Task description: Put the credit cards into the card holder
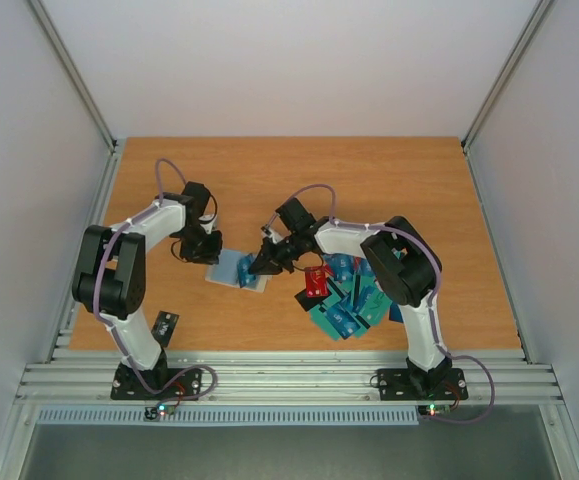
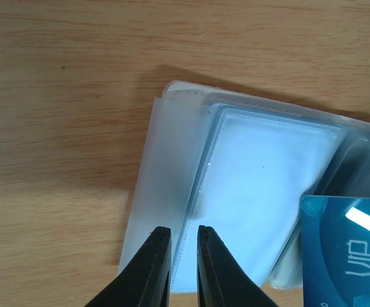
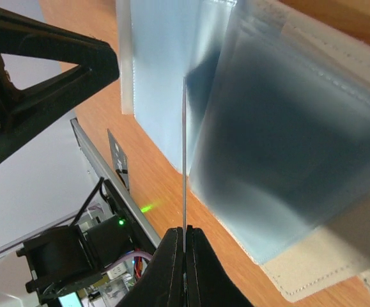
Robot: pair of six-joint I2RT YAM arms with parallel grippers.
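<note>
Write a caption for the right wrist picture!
Right hand pinches a card edge-on, aimed at the clear sleeves of the card holder.

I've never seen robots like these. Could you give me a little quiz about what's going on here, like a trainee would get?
1. True or false: the right end effector holds nothing.
2. Which word is printed on the teal card? A) VIP B) BANK C) GOLD
3. Fill in: the pile of loose cards lies nearer the ___ arm.
Key: 1 false, it pinches the teal card; 2 A; 3 right.
</note>
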